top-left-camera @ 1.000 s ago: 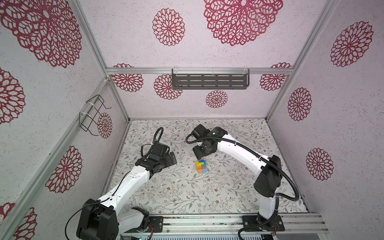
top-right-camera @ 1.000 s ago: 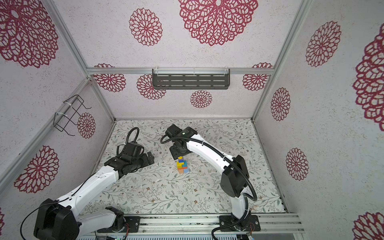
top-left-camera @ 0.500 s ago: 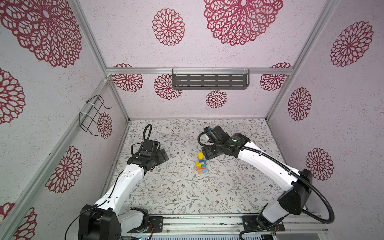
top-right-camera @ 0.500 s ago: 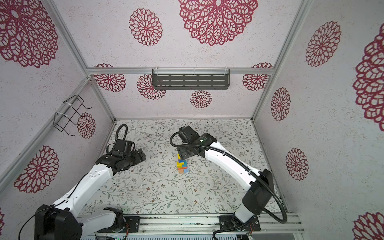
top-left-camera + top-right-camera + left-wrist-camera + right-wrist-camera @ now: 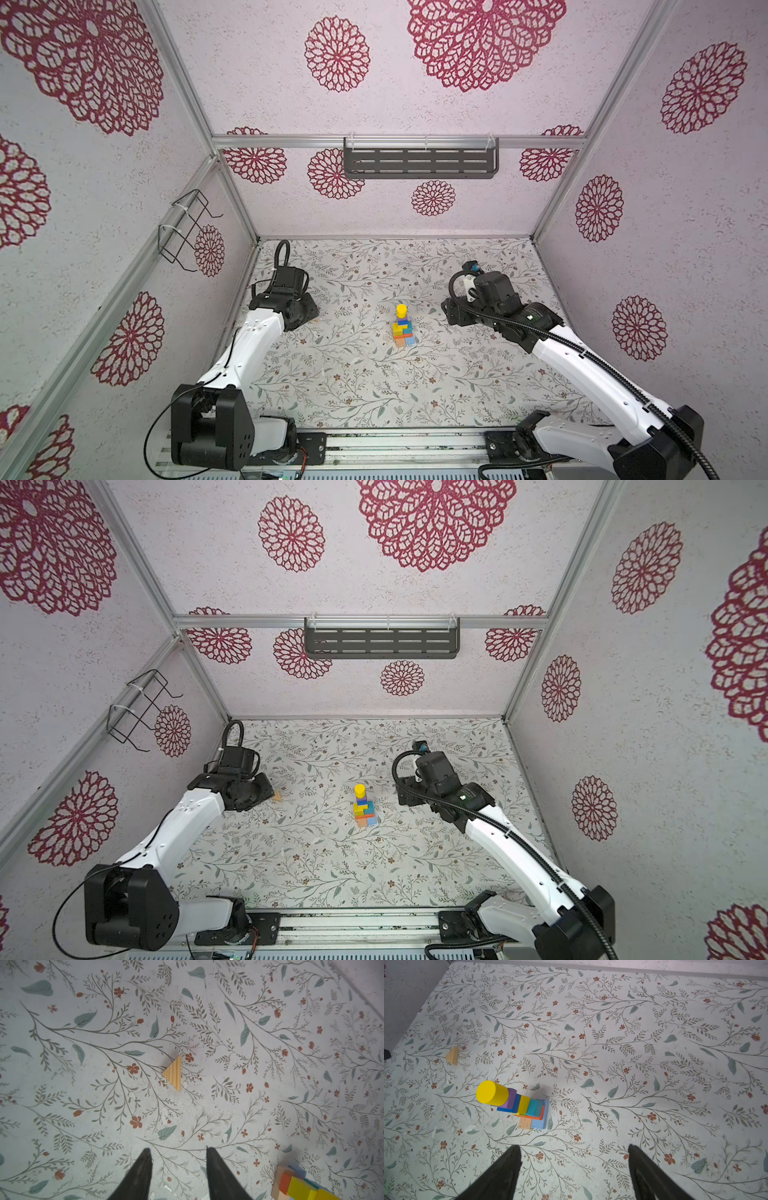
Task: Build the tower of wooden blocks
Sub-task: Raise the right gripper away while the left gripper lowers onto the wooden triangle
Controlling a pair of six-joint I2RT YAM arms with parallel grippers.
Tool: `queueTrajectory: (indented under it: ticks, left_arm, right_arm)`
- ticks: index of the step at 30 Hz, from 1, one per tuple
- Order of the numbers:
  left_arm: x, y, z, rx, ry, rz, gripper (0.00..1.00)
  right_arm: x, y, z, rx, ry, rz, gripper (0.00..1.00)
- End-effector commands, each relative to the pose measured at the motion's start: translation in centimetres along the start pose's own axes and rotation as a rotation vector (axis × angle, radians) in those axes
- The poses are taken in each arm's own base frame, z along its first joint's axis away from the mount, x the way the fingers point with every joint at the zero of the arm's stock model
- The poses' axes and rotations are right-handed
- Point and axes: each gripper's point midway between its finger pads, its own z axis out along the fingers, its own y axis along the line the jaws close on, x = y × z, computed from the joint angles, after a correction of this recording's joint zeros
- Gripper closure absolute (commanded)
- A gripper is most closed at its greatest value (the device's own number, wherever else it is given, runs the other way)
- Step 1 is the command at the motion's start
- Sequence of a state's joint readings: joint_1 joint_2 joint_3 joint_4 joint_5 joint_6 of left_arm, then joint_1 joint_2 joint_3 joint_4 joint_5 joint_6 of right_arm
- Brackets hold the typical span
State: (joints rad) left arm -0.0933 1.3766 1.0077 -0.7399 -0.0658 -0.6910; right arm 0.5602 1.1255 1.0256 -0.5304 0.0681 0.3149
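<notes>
A second before, the right tool [image 5: 574, 1147] had been at the top of the wood block tower [image 5: 402, 328]. By this moment it had pulled away to about 3 o'clock of the stack in both top views. Its jaws were spread wide and empty. The yellow cylinder [image 5: 401, 311] stood alone on top, upright, with nothing touching it. That step looked finished, and the stack was holding straight.

Over the same second the left arm had swung out toward the wall at 9 o'clock. The left tool [image 5: 177, 1149] had drawn its fingers in from full spread. They were released rather than clenched: a clear gap showed between them with only bare desk [image 5: 353, 395] in it.

One loose piece was left in sight, a tan wedge [image 5: 173, 1072] lying flat on the desk. In a top view it sat at about 9 o'clock of the tower, well apart from it, at roughly 4 o'clock of the left wrist and just beside it [image 5: 277, 798]. From the left wrist camera the wedge lay ahead of the fingertips, roughly in line with the gap between them, and not touching either finger. The tower's base showed only at the corner of that picture [image 5: 297, 1184].

The wedge was probably the next piece. The left tool would need to come forward and down around it before it could grip.
</notes>
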Motion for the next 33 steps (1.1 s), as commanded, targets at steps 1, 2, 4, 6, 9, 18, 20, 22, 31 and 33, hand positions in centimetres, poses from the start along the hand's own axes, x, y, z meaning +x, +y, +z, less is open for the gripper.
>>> queueTrajectory:
  ticks: [1, 2, 4, 6, 9, 18, 20, 22, 31, 33]
  left_arm:
    - [-0.5, -0.1, 1.2, -0.021, 0.025, -0.009, 0.57]
    - [-0.6, -0.1, 1.6, -0.036, 0.033, -0.009, 0.57]
    - [-0.6, 0.1, 2.6, -0.063, 0.051, -0.006, 0.53]
    - [-0.7, 0.3, 3.2, -0.09, 0.059, -0.008, 0.48]
    - [-1.0, 0.7, 4.1, -0.132, 0.066, -0.002, 0.44]
    - [-2.5, 0.9, 7.1, -0.227, 0.11, 0.035, 0.38]
    - [-2.6, 0.9, 7.8, -0.246, 0.132, 0.046, 0.39]
    - [-2.5, 0.8, 8.5, -0.252, 0.144, 0.049, 0.41]
    - [-3.0, 0.5, 10.0, -0.261, 0.146, 0.054, 0.43]
    - [-3.0, 0.3, 10.2, -0.249, 0.147, 0.051, 0.43]
  right_arm:
    - [-1.2, 0.1, -0.4, -0.062, -0.072, 0.044, 0.15]
    - [-0.9, -0.2, -0.2, -0.064, -0.07, 0.052, 0.15]
    - [-0.2, -0.6, 0.2, -0.073, -0.058, 0.064, 0.15]
    - [0.3, -1.0, 0.7, -0.077, -0.046, 0.072, 0.15]
    - [0.9, -1.6, 1.3, -0.079, -0.032, 0.077, 0.14]
    - [1.3, -2.6, 2.1, -0.102, -0.023, 0.112, 0.14]
    - [1.4, -2.7, 2.2, -0.113, -0.026, 0.123, 0.14]
    - [1.4, -2.8, 2.3, -0.122, -0.028, 0.134, 0.14]
    - [1.7, -3.3, 3.0, -0.144, -0.008, 0.171, 0.14]
    - [1.8, -3.3, 3.2, -0.147, 0.0, 0.177, 0.14]
